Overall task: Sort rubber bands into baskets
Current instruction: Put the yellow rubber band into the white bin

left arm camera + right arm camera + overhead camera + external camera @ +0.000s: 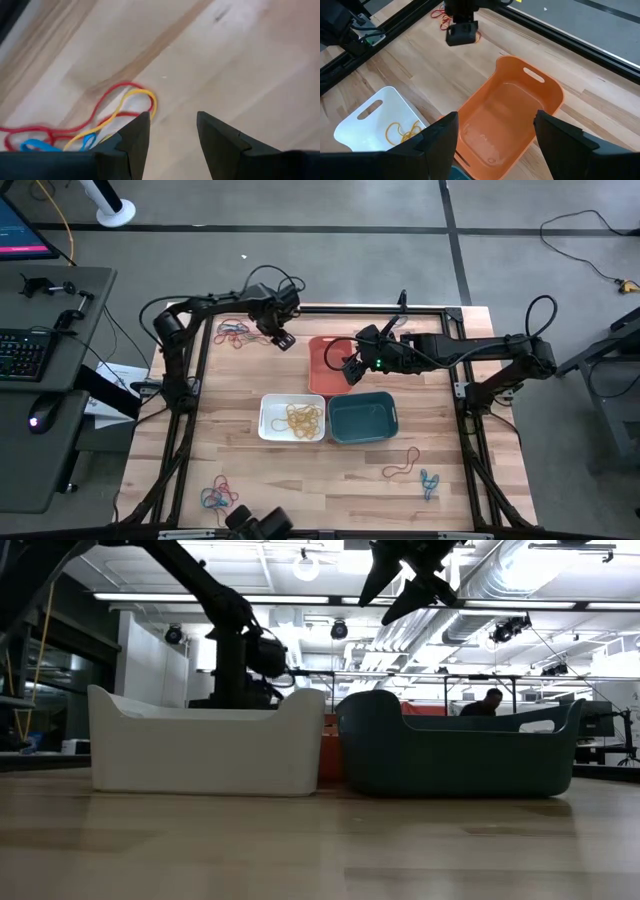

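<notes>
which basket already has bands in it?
The white basket: yellow bands lie inside it. The orange basket and the teal basket show none.

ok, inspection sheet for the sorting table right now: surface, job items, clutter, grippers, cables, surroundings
Surface: wooden table, black frame.
Job's things: white basket holds yellow bands; teal basket and orange basket look empty. Loose rubber bands in the far-left pile, near-left pile and near-right pile.
Clutter: nothing seen.
Grippers: left gripper open, beside the far-left pile; right gripper open, empty, above the orange basket.
Cables: black cables looped on the left arm.
Surroundings: desk with keyboard; person in background.
</notes>
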`<state>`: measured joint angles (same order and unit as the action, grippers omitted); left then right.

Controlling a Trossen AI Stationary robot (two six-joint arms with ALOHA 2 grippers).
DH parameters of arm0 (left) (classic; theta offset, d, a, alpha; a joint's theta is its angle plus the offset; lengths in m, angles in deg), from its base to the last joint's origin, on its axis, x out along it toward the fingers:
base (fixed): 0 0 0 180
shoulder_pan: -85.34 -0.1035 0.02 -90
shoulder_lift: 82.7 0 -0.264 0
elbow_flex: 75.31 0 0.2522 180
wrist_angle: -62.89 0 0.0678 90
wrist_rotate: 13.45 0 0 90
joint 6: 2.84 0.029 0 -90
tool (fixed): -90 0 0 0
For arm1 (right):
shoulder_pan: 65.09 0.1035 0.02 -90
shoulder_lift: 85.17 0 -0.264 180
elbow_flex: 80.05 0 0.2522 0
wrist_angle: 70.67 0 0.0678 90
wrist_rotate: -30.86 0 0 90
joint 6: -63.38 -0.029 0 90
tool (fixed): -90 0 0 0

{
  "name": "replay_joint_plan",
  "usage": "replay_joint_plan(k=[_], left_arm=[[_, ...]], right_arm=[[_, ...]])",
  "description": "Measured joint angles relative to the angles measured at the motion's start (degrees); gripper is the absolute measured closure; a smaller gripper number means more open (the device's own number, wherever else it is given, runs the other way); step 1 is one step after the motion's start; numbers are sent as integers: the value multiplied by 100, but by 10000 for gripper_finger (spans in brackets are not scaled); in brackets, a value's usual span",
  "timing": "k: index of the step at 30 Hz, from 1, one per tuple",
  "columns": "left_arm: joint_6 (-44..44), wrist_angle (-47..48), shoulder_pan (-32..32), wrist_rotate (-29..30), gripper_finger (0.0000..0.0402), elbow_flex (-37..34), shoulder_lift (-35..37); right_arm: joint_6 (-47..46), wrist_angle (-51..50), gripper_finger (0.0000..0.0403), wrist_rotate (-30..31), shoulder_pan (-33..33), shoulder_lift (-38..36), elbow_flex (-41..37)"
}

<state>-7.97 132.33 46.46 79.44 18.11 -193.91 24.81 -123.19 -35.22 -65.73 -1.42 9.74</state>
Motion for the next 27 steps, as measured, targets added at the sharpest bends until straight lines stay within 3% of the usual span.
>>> replay_joint_plan(k=[9,17,21,27], left_arm=[[889,249,-98,229,245,-69,52],[1855,104,-97,256,245,-674,50],[1965,-199,-90,600,245,-949,50],[2007,-228,-73,671,245,-830,48]], right_arm=[[0,-2,153,-2,0,0,0],[-9,-5,153,-4,0,0,0],[-15,-1,153,-3,0,18,0],[-133,12,153,-44,0,253,2]])
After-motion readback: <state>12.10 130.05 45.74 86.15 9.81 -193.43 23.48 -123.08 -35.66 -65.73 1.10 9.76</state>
